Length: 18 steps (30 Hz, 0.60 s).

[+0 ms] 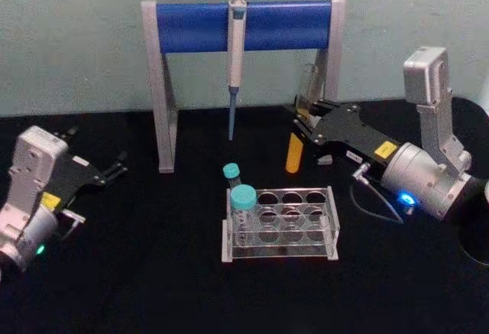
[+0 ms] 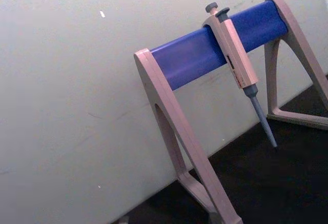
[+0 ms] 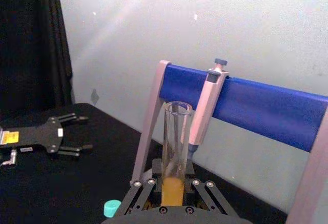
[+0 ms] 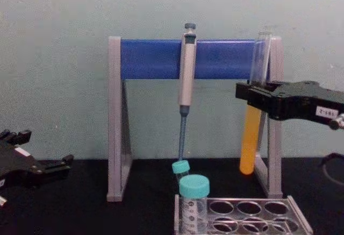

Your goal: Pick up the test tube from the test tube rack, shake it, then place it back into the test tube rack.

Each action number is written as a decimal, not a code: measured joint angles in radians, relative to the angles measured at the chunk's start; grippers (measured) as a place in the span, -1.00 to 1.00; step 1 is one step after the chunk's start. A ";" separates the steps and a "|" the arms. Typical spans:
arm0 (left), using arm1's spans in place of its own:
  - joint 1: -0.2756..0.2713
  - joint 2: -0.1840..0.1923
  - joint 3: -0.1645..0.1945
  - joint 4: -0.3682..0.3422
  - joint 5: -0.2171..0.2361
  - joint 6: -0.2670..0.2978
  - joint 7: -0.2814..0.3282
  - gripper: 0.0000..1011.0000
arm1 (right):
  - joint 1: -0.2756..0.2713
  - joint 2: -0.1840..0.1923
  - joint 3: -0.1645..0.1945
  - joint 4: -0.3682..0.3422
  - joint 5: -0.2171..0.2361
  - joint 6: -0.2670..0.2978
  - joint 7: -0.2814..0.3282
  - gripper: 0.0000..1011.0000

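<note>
Evidently the test tube (image 4: 248,143) was out of the test tube rack (image 1: 279,254) and hung nearly upright in the air, behind the rack and close to the right leg of the pipette stand (image 1: 162,97). The right pincer (image 4: 252,98) was clenched on the glass about mid-height, above most of the orange-yellow liquid. The left pincer (image 1: 116,170) hung released just above the desk (image 1: 153,273) at the left, well apart from the work. The step in hand was judged to be the shake. As the tube was uncapped, the motion should be short and from the wrist, mouth kept upward and grip firm. It should also be made clear of the stand leg and the hanging pipette (image 1: 236,51), since a knock could chip the glass or spill the liquid. Count: one test tube, one rack with nine open holes seen from the head view, one pipette, one stand and two teal-capped vials (image 1: 243,198). The nearer vial sat in the rack's front-left hole. Whether the farther one sat in the rack could not be told.
</note>
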 joint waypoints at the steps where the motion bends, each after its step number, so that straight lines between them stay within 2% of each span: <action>1: 0.000 0.000 0.000 0.000 0.000 0.000 0.000 0.98 | -0.002 0.001 0.002 -0.001 -0.001 0.001 -0.001 -0.54; 10: 0.000 0.000 0.000 0.000 0.000 0.000 0.000 0.98 | -0.012 0.005 0.012 -0.010 -0.007 0.001 -0.005 -0.54; 18: 0.000 0.000 0.000 0.000 0.000 0.000 0.000 0.98 | -0.055 0.037 0.047 -0.055 -0.012 0.013 -0.025 -0.54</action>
